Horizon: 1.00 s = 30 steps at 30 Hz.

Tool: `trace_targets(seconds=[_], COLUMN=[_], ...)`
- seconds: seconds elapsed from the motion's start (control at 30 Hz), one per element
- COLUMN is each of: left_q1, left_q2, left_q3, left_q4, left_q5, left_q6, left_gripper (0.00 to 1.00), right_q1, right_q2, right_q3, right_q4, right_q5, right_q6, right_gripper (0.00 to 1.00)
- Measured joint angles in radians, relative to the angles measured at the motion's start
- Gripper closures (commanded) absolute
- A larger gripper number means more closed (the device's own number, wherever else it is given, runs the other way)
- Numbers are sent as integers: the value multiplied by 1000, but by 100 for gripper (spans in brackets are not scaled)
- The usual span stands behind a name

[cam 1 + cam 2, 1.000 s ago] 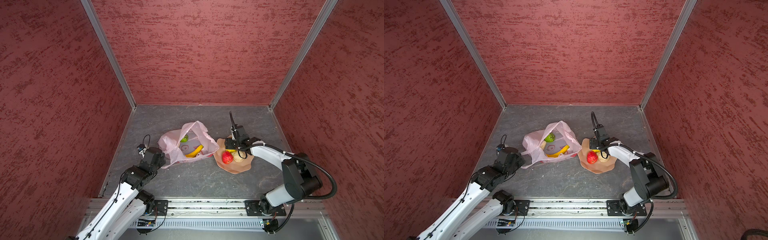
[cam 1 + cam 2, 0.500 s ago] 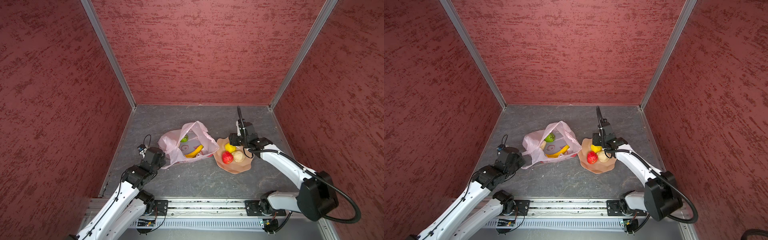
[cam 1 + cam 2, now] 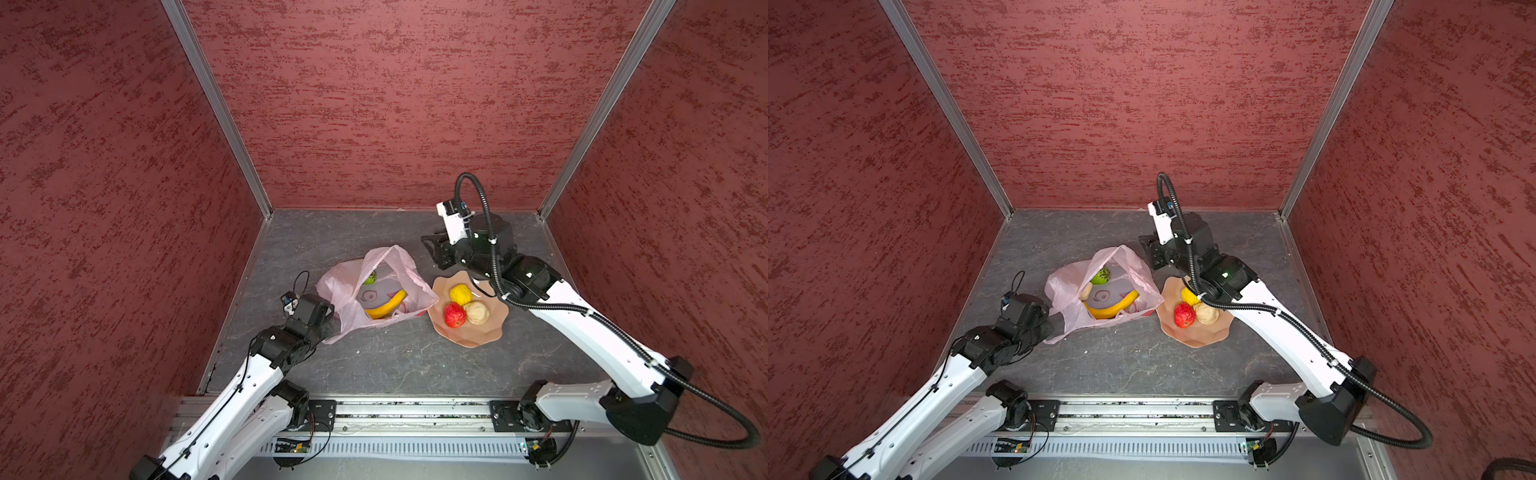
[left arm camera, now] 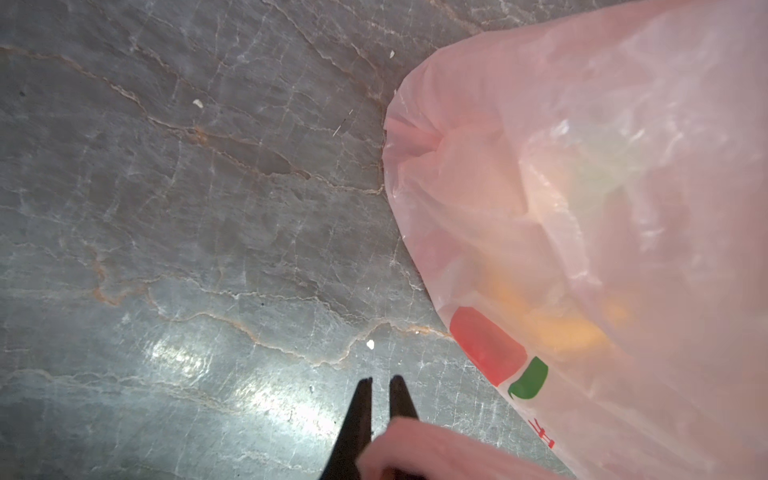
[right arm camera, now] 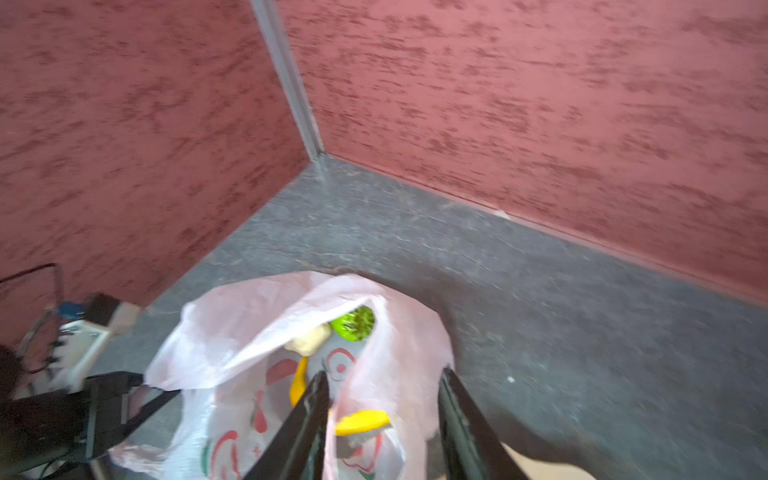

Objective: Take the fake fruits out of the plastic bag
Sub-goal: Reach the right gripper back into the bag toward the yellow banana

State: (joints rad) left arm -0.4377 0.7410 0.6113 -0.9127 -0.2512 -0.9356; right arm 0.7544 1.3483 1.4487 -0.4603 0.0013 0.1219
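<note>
Plastic bag [image 3: 340, 282] just left of bowl [image 3: 478, 337]; banana [image 3: 386, 306] inside bag; three fruits [image 3: 455, 315] in bowl.

Open pink plastic bag [image 3: 341, 286], banana [image 3: 386, 306], green ball [image 3: 370, 277] inside, red ball [image 3: 455, 314] outside

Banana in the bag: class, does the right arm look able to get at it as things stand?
Probably yes: the plastic bag gapes toward the open right gripper, and the banana lies uncovered inside.

Fruits partly hidden
The banana [image 3: 388, 305] was veiled by the plastic bag [image 3: 338, 286], the yellow ball [image 3: 1187, 297] overlapped by the right arm [image 3: 1266, 316].
</note>
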Motion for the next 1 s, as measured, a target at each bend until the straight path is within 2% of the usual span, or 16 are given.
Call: trace_targets(seconds=[0.27,0.43,0.6,1.0], left_q1=[-16,-24,-29,-58], left_q2=[20,19,18,-30], left_q3=[-41,-61,-61,-56], left_q4=[-60,-80,-83,-85], left_q5=[-15,-29,-46,-73], left_q6=[-56,-89,-105,-123], left_gripper=[88,88,88,88], right_q1=[136,192,203,202], right_q2=[251,371,389,534], right_q3=[44,-13,-101,-109], right_q4=[10,17,37,173], right_q5=[-90,-105,-121,-51], right_q6=[-14,-16,-5,-3], right_gripper=[62,65,67,65])
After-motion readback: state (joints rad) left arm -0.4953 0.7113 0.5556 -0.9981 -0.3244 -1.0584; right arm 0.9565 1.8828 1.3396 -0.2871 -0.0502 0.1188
